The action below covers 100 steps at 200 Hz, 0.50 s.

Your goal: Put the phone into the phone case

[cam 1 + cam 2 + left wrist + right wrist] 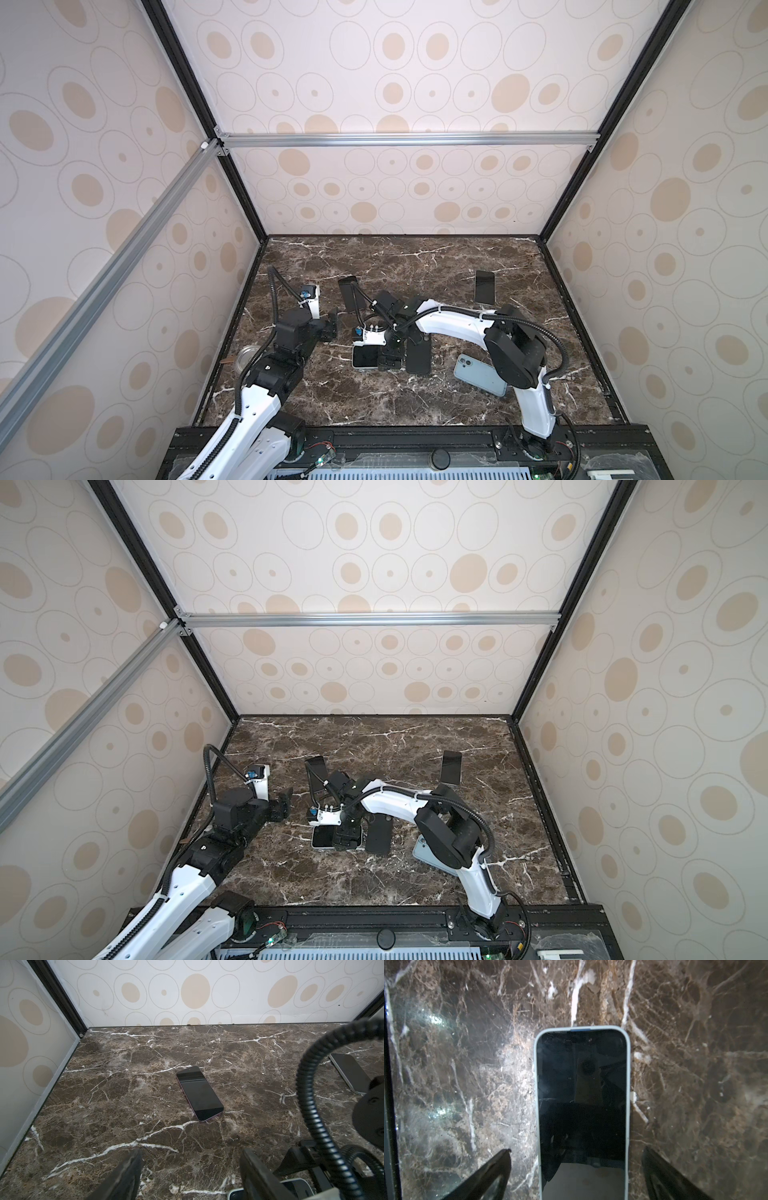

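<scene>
Both pairs of jaws are open and hold nothing. In the right wrist view the right jaws stand one on each side of the phone (pixel 581 1095), with a gap on both sides. The phone lies flat on the table (pixel 695 1053), dark screen up, inside the pale phone case (pixel 536 1084), whose rim goes round it. One end is cut off by the picture edge. The left jaws hang over bare table. Farther out lies a purple-edged phone (pixel 199 1093). A grey-edged phone (pixel 351 1072) is partly hidden behind the right arm (pixel 369 1109). In both top views a black flat thing (pixel 417 356) lies just beside the case. Phone or empty case, I cannot tell. The right arm covers part of a pale blue phone (pixel 473 372). A round metal dish (pixel 248 358) sits by the left arm (pixel 257 399), and what it holds is too small to see.
</scene>
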### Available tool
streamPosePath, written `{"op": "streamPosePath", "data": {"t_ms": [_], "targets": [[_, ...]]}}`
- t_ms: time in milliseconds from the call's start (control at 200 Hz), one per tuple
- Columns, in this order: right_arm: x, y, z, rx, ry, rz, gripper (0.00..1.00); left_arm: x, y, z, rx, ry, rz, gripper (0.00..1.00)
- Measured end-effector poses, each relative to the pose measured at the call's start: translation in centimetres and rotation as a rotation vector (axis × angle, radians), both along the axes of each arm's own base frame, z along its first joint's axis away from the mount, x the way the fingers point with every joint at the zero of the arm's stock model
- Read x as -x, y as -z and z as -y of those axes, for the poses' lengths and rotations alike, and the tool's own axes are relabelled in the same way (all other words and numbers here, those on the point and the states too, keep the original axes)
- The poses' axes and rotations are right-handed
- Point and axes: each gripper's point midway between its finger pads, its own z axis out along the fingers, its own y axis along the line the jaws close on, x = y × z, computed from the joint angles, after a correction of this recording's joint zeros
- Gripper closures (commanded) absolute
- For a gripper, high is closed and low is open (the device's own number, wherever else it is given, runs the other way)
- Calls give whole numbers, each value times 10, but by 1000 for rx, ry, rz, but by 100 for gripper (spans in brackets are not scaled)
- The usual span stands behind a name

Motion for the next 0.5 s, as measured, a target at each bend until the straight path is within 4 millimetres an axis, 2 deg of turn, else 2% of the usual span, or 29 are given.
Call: {"op": "streamPosePath", "data": {"t_ms": [300, 500], "targets": [[6, 19, -1, 54, -11, 14, 0, 0, 0, 0, 0, 0, 0, 26], [5, 21, -2, 77, -9, 45, 3, 0, 0, 0, 0, 0, 0, 26]]}}
